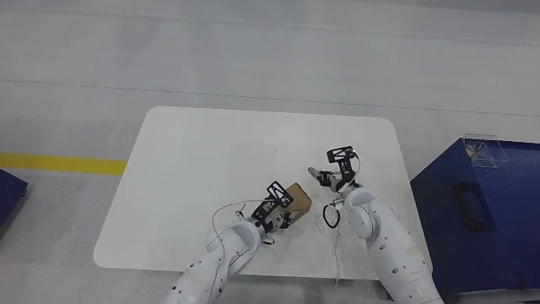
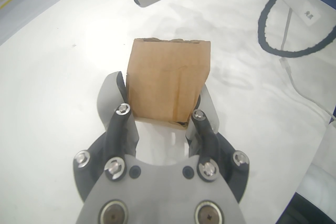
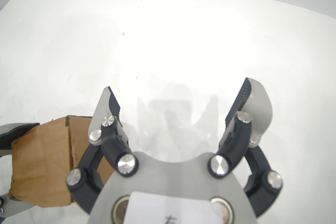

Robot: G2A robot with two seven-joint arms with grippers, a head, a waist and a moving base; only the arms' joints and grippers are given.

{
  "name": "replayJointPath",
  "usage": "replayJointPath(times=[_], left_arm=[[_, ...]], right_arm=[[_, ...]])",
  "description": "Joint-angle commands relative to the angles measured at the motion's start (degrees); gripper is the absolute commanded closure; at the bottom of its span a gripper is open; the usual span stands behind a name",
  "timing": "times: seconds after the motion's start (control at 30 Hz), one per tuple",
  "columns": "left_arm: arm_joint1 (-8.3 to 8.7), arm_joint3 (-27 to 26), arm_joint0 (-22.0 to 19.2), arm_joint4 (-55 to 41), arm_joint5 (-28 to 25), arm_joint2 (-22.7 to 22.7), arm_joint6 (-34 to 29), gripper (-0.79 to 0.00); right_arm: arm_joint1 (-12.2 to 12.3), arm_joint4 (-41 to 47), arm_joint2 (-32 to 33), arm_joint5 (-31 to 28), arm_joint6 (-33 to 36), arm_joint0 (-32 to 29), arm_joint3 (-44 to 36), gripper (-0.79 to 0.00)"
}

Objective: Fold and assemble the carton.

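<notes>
A small brown carton [image 1: 297, 197] is held above the white table [image 1: 211, 152] near its front edge. In the left wrist view the carton [image 2: 168, 83] stands between the two fingers of my left gripper [image 2: 162, 93], which is shut on its sides. My right gripper [image 1: 324, 176] hangs just beyond the carton to the right, fingers spread wide with nothing between them. In the right wrist view that gripper [image 3: 181, 99] is open over bare table, and the carton [image 3: 42, 156] shows beside it, held by the other gripper's finger [image 3: 13, 130].
A blue cabinet [image 1: 472, 219] with a clear plastic holder [image 1: 485, 148] stands right of the table. A black cable loop [image 2: 288, 33] hangs from the right arm close to the carton. Grey floor with yellow lines surrounds the table.
</notes>
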Motion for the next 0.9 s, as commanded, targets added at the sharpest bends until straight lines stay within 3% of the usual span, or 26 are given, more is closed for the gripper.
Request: replayJointPath(times=[0.0,0.2,0.3,0.43,0.6,0.7,0.83,0.87], left_arm=[[0.13,-1.39,0.81,-0.89,-0.08,-0.57,0.21,0.000],[0.39,-6.44,4.43,-10.15,-1.37,-3.60,0.85,0.000],[0.39,-8.25,6.48,-22.62,-4.79,-6.37,0.41,0.000],[0.44,-7.76,7.68,-39.83,-9.77,-9.34,-4.48,0.000],[0.48,-4.92,6.87,-54.51,-13.07,-10.51,-12.38,0.000],[0.56,-2.51,5.65,-59.46,-12.25,-10.92,-16.57,0.000],[0.65,0.32,3.76,-58.41,-7.12,-10.30,-20.35,0.000],[0.65,0.81,3.31,-58.03,-5.98,-10.06,-20.97,-0.123]], right_arm=[[0.11,1.67,1.32,0.21,-0.66,-0.57,-0.78,-0.785],[0.27,7.95,4.86,0.43,-3.31,-2.78,-2.54,-0.785],[0.33,9.78,5.86,0.54,-3.50,-3.38,-3.10,-0.785],[0.39,9.38,5.53,-0.01,-2.43,-3.55,-3.35,-0.785],[0.34,9.10,5.09,0.12,-2.29,-3.42,-3.30,-0.785],[0.34,9.10,5.09,0.12,-2.29,-3.42,-3.30,-0.785],[0.34,9.10,5.09,0.12,-2.29,-3.42,-3.30,-0.785],[0.34,9.10,5.09,0.12,-2.29,-3.42,-3.30,-0.785]])
